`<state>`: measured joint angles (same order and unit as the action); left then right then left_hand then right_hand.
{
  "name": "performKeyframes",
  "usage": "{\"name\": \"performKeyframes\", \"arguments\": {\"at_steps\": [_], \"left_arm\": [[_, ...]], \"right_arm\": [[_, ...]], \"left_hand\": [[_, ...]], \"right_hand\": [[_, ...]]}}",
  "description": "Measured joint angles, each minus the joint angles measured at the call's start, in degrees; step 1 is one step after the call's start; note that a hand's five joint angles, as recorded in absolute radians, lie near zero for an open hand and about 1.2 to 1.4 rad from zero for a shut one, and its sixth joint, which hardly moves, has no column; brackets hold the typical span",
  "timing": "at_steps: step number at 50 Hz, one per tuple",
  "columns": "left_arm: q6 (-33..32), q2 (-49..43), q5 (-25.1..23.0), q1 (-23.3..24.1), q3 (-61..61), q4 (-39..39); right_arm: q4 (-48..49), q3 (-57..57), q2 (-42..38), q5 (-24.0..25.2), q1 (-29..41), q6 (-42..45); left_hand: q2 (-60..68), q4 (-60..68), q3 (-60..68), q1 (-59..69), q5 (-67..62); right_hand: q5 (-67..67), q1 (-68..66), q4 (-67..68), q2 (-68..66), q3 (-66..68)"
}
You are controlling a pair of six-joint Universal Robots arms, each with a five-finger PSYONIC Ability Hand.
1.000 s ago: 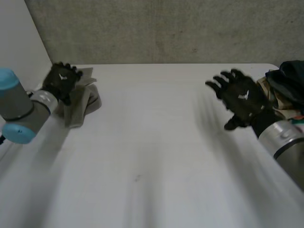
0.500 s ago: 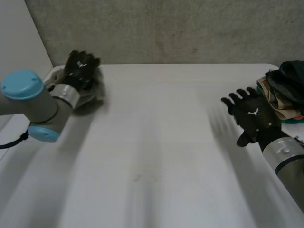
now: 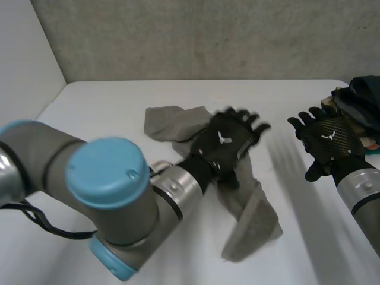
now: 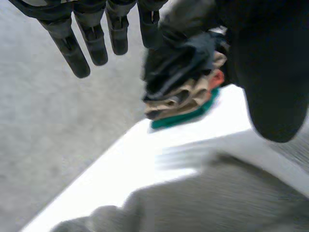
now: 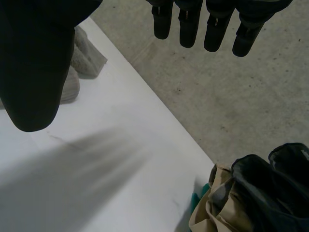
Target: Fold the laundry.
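Hardly started: the grey cloth (image 3: 252, 222) lies crumpled on the surface (image 3: 119, 113), left hand (image 3: 224, 145) over it, right hand (image 3: 326, 139) beside it, fingers of both straight and empty; the laundry pile (image 3: 359, 98) beyond it awaits.

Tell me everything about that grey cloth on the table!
The grey cloth looks soft and a bit fuzzy, like a small towel. It lies rumpled and unfolded on the white table, running slantwise from a bunched end farther back to a flatter end nearer the camera. The left hand, fingers spread, is over its middle; it does not press the cloth.
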<state>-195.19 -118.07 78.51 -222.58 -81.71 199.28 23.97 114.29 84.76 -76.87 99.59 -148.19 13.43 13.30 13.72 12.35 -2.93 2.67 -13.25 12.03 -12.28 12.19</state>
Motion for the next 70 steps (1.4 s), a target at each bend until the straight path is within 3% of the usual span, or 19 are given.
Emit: {"name": "performKeyframes", "arguments": {"at_steps": [5,10,14,21,27,34,37,39,43,45,59,61,63,66,70], "left_arm": [[-0.28,4.27,2.22,-4.99,-0.33,0.48],[-0.60,6.80,2.26,-15.55,0.04,0.52],[-0.89,4.85,-0.53,-21.54,1.47,0.32],[-7.65,-7.28,-12.03,-27.12,7.77,-0.01],[-14.46,-16.74,-15.50,-26.90,15.87,0.01],[-16.90,-26.63,-14.69,-26.05,27.41,-0.92],[-16.90,-31.18,-14.08,-25.62,33.12,-2.45],[-16.84,-32.80,-13.92,-25.41,35.16,-3.25],[-16.68,-36.01,-13.75,-24.45,39.03,-4.96],[-16.64,-36.79,-13.73,-23.98,39.87,-5.29],[-16.73,-41.86,-13.56,-20.99,45.97,-5.18],[-16.76,-42.59,-13.39,-20.71,46.97,-5.14],[-16.83,-43.63,-12.83,-20.39,48.66,-4.96],[-16.99,-44.97,-10.84,-20.12,50.80,-3.54],[-17.83,-45.24,-6.79,-20.04,50.66,0.95]], "right_arm": [[-2.22,-0.94,0.08,-0.17,0.18,-0.39],[-9.79,-4.07,0.35,-0.84,2.31,-4.54],[-16.19,-6.56,0.29,-1.09,5.21,-8.82],[-23.03,-8.13,-2.05,-1.08,12.85,-15.03],[-19.23,-7.26,-6.35,-2.89,19.95,-13.98],[-13.30,-4.66,-10.09,-5.41,23.34,-7.08],[-10.69,-3.32,-11.83,-6.13,23.61,-2.42],[-9.59,-2.99,-12.34,-6.29,23.53,-1.00],[-6.64,-2.50,-12.97,-6.40,23.11,0.79],[-5.75,-2.42,-13.00,-6.29,22.96,0.93],[-5.83,-1.55,-5.24,-5.76,23.10,0.18],[-6.33,-1.46,-3.26,-5.83,23.04,0.10],[-7.09,-1.39,-1.10,-5.89,22.95,0.03],[-8.49,-1.46,1.98,-6.02,22.79,-0.35],[-9.92,-2.25,5.13,-6.32,21.69,-2.17]], "left_hand": [[-0.50,-0.50,-0.56,0.00,0.16],[-0.50,-0.50,-0.56,0.00,0.14],[-0.50,-0.50,-0.56,0.00,0.15],[-0.49,-0.43,-0.56,0.21,0.11],[-0.16,-0.29,-0.37,0.29,-0.20],[4.69,5.07,4.34,5.97,-5.48],[7.31,7.59,6.97,8.59,-8.08],[9.11,9.32,8.77,10.36,-9.87],[13.81,14.04,13.48,15.08,-14.55],[14.29,14.72,14.03,15.40,-15.18],[19.18,19.08,18.89,20.60,-19.35],[29.61,28.84,28.26,31.68,-28.85],[45.99,46.16,45.45,48.52,-45.88],[53.90,54.16,53.34,50.89,-52.45],[54.86,55.27,54.33,50.89,-52.85]], "right_hand": [[0.00,0.00,0.00,0.00,0.00],[0.00,0.00,0.00,0.00,0.00],[0.00,0.00,0.00,0.00,0.00],[0.00,0.00,0.00,0.00,0.00],[0.00,0.00,0.00,0.00,0.00],[0.00,0.00,0.00,0.00,0.00],[5.33,-4.94,5.58,-5.97,5.53],[13.79,-13.85,14.12,-13.88,14.06],[47.68,-48.38,49.09,-49.44,48.54],[52.84,-51.17,54.50,-54.58,53.89],[52.93,-51.17,56.27,-55.00,55.59],[52.93,-51.17,56.30,-55.00,55.63],[52.93,-51.17,56.41,-55.00,55.78],[52.93,-51.13,56.48,-55.00,55.79],[52.93,-51.17,56.50,-55.00,55.79]]}}
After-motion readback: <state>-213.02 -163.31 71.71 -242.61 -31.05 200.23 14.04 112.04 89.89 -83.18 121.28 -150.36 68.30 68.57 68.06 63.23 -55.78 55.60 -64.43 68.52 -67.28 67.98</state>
